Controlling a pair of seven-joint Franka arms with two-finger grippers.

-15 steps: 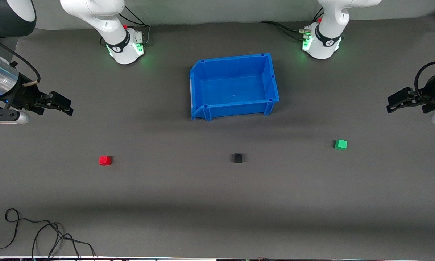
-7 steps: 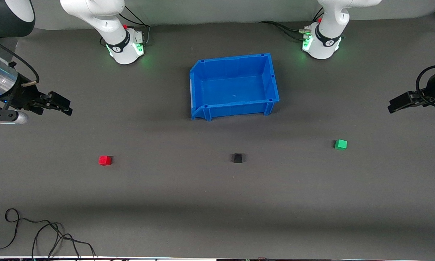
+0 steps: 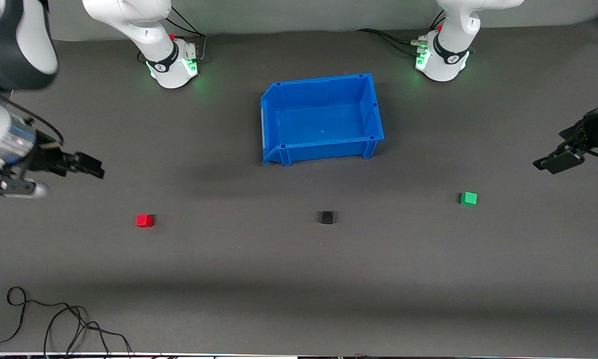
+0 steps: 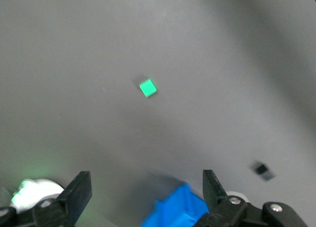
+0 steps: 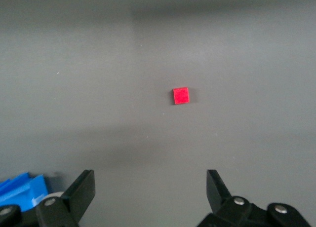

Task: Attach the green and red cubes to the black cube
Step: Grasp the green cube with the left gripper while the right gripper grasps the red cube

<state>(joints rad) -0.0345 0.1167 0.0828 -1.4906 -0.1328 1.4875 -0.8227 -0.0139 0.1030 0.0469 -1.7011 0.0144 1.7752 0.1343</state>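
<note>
The red cube (image 3: pixel 144 220) lies on the table toward the right arm's end; it also shows in the right wrist view (image 5: pixel 180 95). The black cube (image 3: pixel 326 217) lies mid-table, nearer the front camera than the blue bin, and shows in the left wrist view (image 4: pixel 261 169). The green cube (image 3: pixel 469 198) lies toward the left arm's end and shows in the left wrist view (image 4: pixel 147 87). My right gripper (image 3: pixel 92 167) is open and empty in the air, apart from the red cube. My left gripper (image 3: pixel 553 163) is open and empty, up in the air and apart from the green cube.
An open blue bin (image 3: pixel 366 137) stands mid-table, farther from the front camera than the cubes; a corner of it shows in both wrist views (image 4: pixel 177 209) (image 5: pixel 22 190). Loose black cable (image 3: pixel 55 324) lies at the table's near edge, at the right arm's end.
My right gripper has moved down toward the red cube. My left gripper has turned nearly in place. The three cubes have not moved.
</note>
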